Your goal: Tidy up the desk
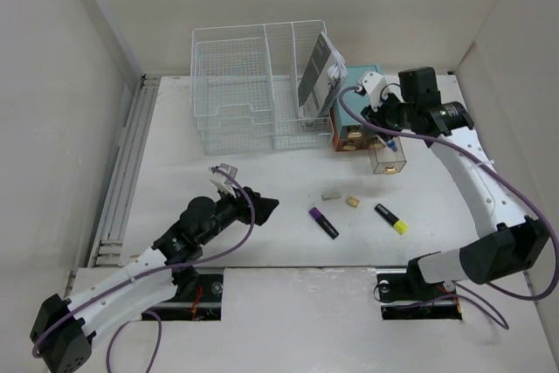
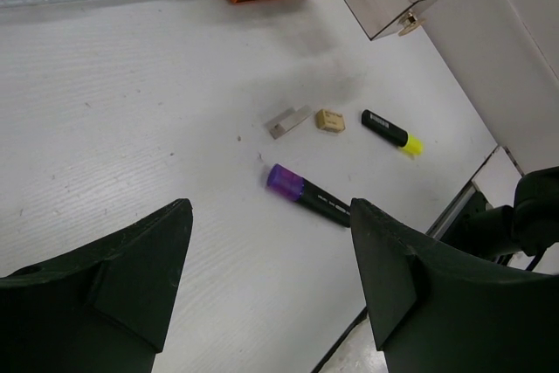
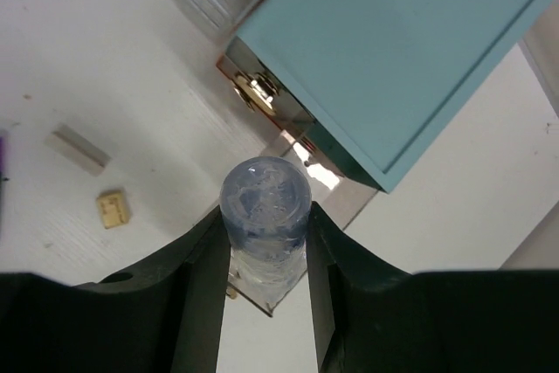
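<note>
— Over the open clear drawer (image 1: 391, 162), our right gripper (image 3: 266, 246) pinches a blue-capped marker (image 3: 265, 194).

— So we're mid-stowing; next we should lower it and release inside. Our left gripper (image 2: 269, 242) hangs spread above the white desk (image 1: 262, 238), near the purple highlighter (image 2: 307, 196) lying on it.

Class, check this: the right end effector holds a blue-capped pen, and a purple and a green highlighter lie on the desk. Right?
No: the second highlighter on the desk is yellow, not green, as the left wrist view shows. The rest stands.
</note>
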Robot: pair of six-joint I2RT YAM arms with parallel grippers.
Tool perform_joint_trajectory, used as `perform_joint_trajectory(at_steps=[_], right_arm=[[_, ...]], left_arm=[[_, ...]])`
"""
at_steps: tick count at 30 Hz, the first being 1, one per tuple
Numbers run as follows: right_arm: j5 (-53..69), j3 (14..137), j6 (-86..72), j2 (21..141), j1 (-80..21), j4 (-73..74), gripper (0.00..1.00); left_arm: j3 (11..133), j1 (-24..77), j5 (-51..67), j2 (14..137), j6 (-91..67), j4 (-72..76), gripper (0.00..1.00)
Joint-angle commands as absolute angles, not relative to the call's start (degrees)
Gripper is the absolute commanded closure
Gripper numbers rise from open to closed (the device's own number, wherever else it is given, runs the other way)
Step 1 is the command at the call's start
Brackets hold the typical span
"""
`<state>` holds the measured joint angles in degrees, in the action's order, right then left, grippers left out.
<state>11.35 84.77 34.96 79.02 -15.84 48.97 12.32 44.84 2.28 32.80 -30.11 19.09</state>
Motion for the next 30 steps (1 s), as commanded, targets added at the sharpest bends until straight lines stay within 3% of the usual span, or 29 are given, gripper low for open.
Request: perform_joint_trajectory(at_steps=[1,22,30], right_arm=[[13.4,84.5,42.0,77.3,-13.3,43.9,1.0],[33.0,88.2,66.7,86.0,-5.8,54.1,1.0],[38.0,86.6,85.3,86.6,-2.8,58.4,1.0]], left_arm=[[13.4,44.6,2.4,32.5,-30.1,22.4,0.31],[13.4,44.6,2.4,33.0,-30.1,22.4,0.31],[13.4,44.6,2.4,33.0,-30.1,22.4,0.31]])
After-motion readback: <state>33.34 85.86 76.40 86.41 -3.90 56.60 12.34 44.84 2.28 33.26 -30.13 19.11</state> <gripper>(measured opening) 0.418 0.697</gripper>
